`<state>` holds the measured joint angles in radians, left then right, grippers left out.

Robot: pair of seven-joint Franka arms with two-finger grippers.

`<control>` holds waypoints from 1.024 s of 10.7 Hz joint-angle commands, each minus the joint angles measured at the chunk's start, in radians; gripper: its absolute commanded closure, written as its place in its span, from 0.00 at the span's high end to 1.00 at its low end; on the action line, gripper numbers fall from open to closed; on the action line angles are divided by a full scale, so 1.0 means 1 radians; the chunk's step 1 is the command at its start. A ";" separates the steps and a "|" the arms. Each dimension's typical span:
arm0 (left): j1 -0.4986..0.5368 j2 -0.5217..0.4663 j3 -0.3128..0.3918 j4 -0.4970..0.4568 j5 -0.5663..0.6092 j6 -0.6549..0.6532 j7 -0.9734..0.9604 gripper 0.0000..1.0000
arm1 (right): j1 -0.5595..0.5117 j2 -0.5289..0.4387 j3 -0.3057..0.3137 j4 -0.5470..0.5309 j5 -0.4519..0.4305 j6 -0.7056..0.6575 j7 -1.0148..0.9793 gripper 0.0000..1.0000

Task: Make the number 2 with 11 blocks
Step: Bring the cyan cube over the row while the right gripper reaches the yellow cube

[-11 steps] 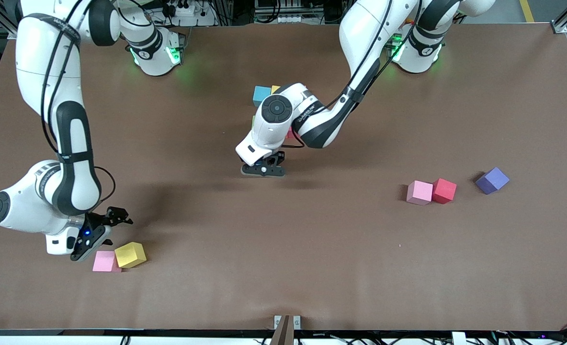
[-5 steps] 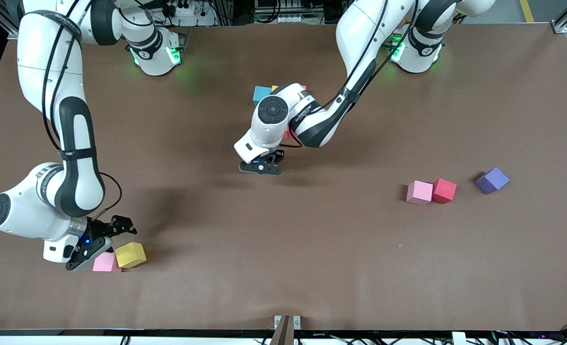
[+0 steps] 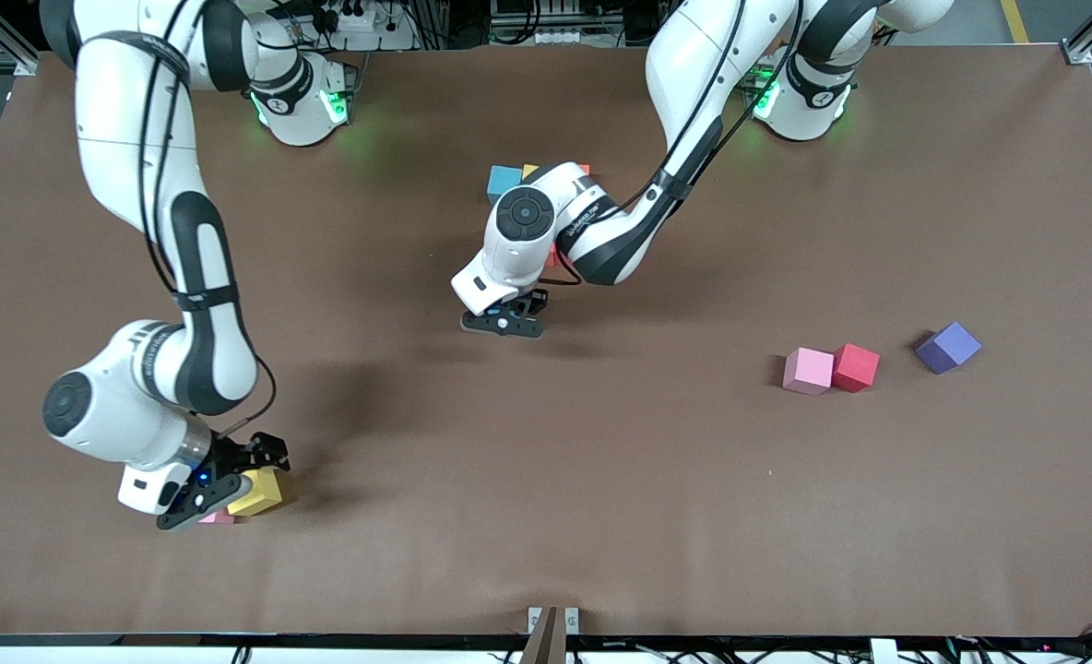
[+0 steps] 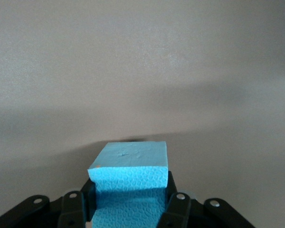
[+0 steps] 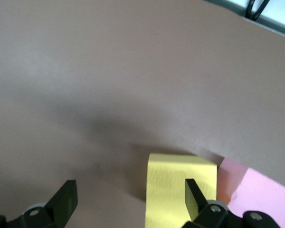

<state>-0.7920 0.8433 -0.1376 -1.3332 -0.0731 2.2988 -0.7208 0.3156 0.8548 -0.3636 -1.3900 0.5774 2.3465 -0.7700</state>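
My left gripper (image 3: 506, 325) hangs low over the middle of the table, shut on a blue block (image 4: 130, 164) that fills the gap between its fingers in the left wrist view. Part of a cluster of blocks shows from under that arm: a blue one (image 3: 504, 181), a yellow sliver (image 3: 529, 171) and a red edge (image 3: 553, 257). My right gripper (image 3: 223, 486) is open over a yellow block (image 3: 260, 498) at the right arm's end. In the right wrist view the yellow block (image 5: 178, 190) stands against one finger (image 5: 194, 192), with a pink block (image 5: 259, 190) touching it.
A pink block (image 3: 807, 371) and a red block (image 3: 855, 367) sit touching toward the left arm's end, with a purple block (image 3: 947, 347) apart from them, closer to that end. A small metal bracket (image 3: 546, 620) sits at the table edge nearest the front camera.
My right gripper has moved from beside the pink block to over the yellow one and now covers most of the pink one. The left gripper shifted slightly, still holding its block.
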 commanded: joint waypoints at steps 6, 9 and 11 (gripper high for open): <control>-0.016 0.026 0.013 0.029 -0.028 -0.001 0.046 0.09 | -0.024 0.096 -0.001 0.140 -0.048 0.063 0.044 1.00; -0.024 0.034 0.013 0.031 -0.030 0.014 0.044 0.09 | -0.033 0.102 0.002 0.131 -0.037 0.060 0.104 1.00; -0.029 0.040 0.015 0.037 -0.030 0.022 0.044 0.09 | -0.039 0.102 0.002 0.112 -0.036 0.060 0.112 1.00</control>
<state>-0.8059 0.8624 -0.1378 -1.3309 -0.0732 2.3165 -0.7023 0.2938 0.9403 -0.3672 -1.2979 0.5538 2.4162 -0.6881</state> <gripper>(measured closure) 0.449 0.000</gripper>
